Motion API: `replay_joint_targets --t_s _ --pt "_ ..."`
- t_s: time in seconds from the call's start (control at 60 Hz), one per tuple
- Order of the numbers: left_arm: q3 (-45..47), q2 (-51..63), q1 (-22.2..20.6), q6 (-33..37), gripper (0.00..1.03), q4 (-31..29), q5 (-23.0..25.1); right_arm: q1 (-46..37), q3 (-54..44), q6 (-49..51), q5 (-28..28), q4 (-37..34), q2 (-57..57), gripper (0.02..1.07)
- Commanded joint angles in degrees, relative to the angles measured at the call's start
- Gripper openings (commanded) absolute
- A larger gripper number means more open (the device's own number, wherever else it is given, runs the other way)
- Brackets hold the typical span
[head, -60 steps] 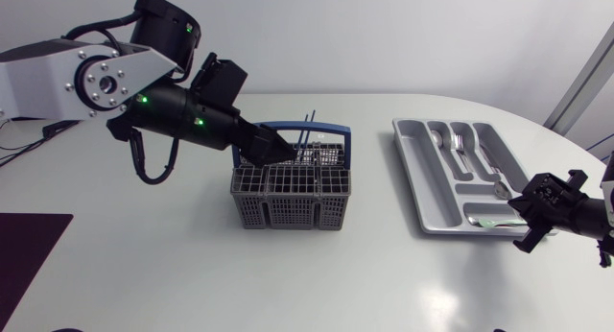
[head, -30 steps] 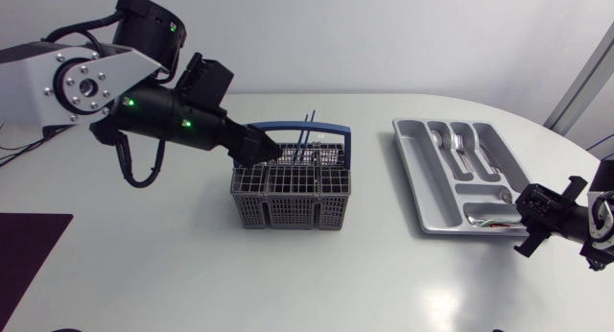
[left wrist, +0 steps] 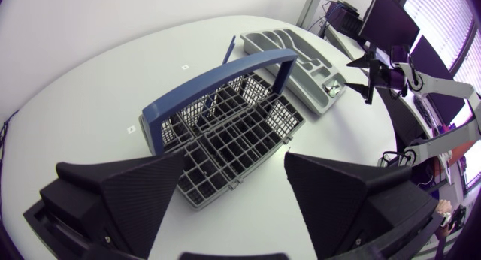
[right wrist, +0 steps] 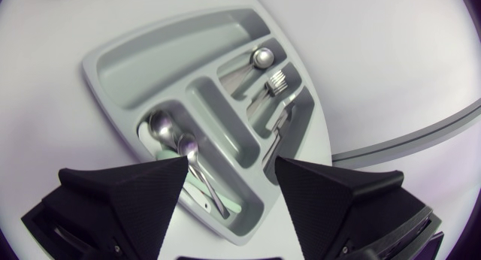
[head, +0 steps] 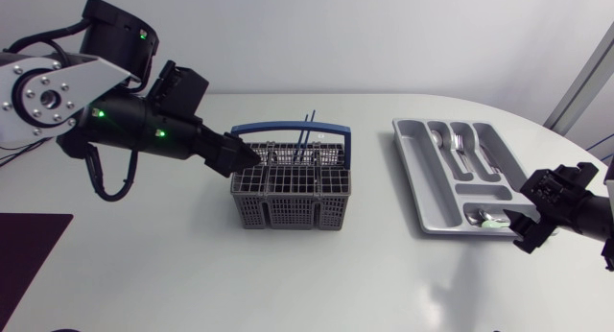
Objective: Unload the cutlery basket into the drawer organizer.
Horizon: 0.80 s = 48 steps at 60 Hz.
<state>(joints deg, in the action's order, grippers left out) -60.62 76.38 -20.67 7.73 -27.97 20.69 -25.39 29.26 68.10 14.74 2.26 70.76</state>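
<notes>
Ahead of left tool (left wrist: pixel 234 168), fingers spread: cutlery basket (left wrist: pixel 229 132).

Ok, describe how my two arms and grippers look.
Left arm: silver-grey link with a round bolted plate, black joints, green lights, looping black cable. Right arm: silver-grey links and black parts show. Left gripper and right gripper: matte black, two broad wedge-shaped fingers each.

surface: smooth white table (head: pixel 317 274), its far edge curved | dark flat rectangular mat (head: pixel 29 244) lying at the table's left side | light: soft, even, faint grey shadows on the table
</notes>
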Motion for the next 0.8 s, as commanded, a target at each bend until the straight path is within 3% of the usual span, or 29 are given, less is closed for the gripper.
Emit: replay_joint_targets --t_s 0.0,0.167,0.383,0.5,0.667,0.733,0.783 --pt "3.2 -1.6 0.6 1.3 0.92 -0.6 -0.3 4.3 3.0 -6.8 0.5 -3.8 -2.6 0.94" --pt "6.6 -2.4 2.1 2.2 0.92 -0.2 -0.4 14.8 8.3 -19.0 1.9 -10.7 -1.9 0.94" --pt "11.2 -2.5 2.7 4.1 0.89 0.4 -1.9 28.3 14.8 -30.9 1.8 -11.7 4.7 0.92" --pt "13.8 -2.5 2.6 4.4 0.75 1.7 -2.1 32.5 19.6 -34.8 2.2 -11.5 11.0 0.72" --pt "16.3 -2.9 2.0 5.3 0.35 2.7 -3.4 35.0 27.2 -40.4 7.4 -11.9 18.3 0.15" --pt "17.2 -2.9 1.7 5.5 0.15 3.4 -3.4 35.8 29.5 -42.0 9.8 -12.5 20.4 0.08" --pt "18.2 -2.6 1.2 5.5 0.11 4.2 -3.5 36.5 31.3 -42.9 10.6 -13.2 22.0 0.07"
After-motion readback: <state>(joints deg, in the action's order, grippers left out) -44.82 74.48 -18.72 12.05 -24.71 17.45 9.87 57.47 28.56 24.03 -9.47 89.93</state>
